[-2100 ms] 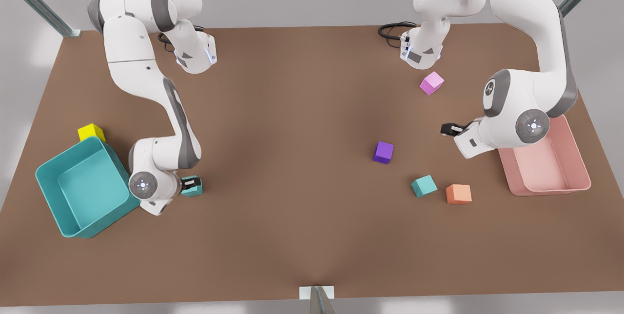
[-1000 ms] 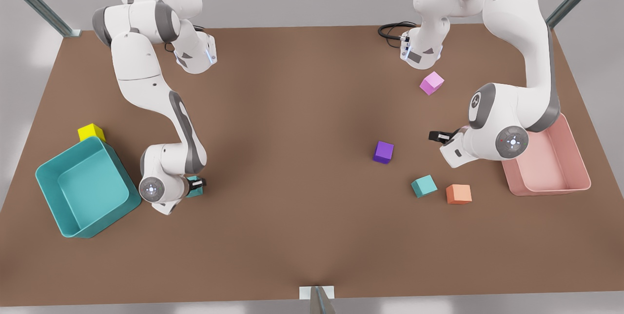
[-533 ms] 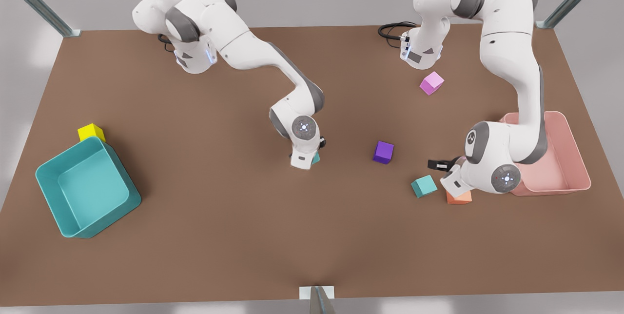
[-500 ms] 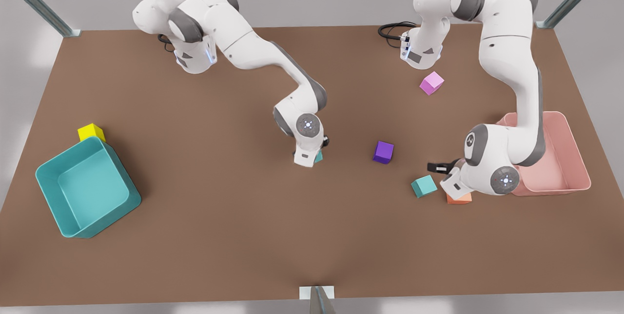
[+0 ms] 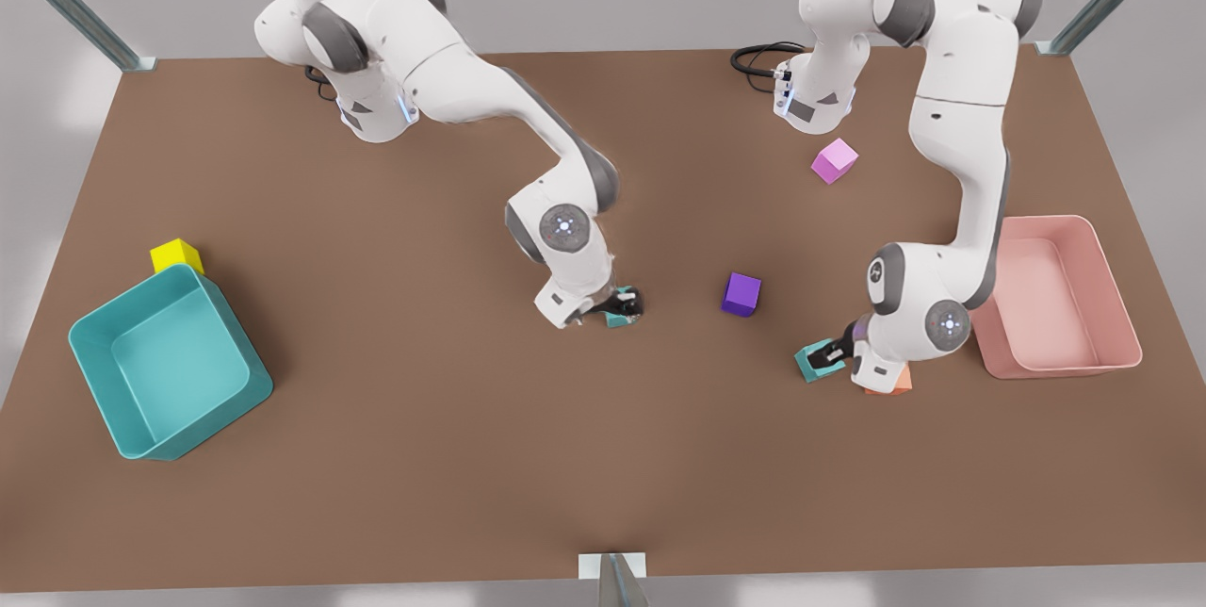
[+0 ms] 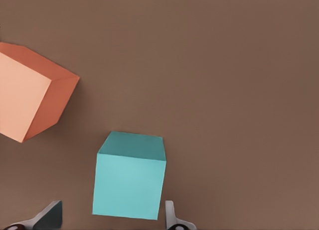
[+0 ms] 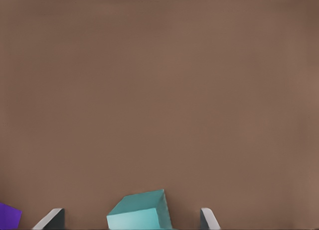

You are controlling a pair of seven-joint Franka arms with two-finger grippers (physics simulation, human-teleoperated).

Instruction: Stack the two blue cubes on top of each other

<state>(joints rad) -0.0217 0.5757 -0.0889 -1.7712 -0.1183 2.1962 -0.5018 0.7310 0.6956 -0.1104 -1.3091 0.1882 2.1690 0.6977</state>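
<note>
Fingers wide, the left gripper (image 6: 109, 217) straddles one teal cube (image 6: 130, 182) and the right gripper (image 7: 130, 219) the other teal cube (image 7: 139, 215); a skewed left squeeze could bump the four-o'clock orange cube (image 5: 893, 383).

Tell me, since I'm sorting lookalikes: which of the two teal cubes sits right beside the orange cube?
The teal cube on the front view's right, between the left gripper's open fingers. The orange cube lies next to it. The other teal cube sits mid-table, nearer the purple cube.

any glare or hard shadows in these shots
Front view: soft even light, no glare, faint dark patches on the table. Left wrist view: left gripper straddles a teal cube, one face paler; orange cube likewise. Right wrist view: right gripper around the other teal cube, no hard shadow.
</note>
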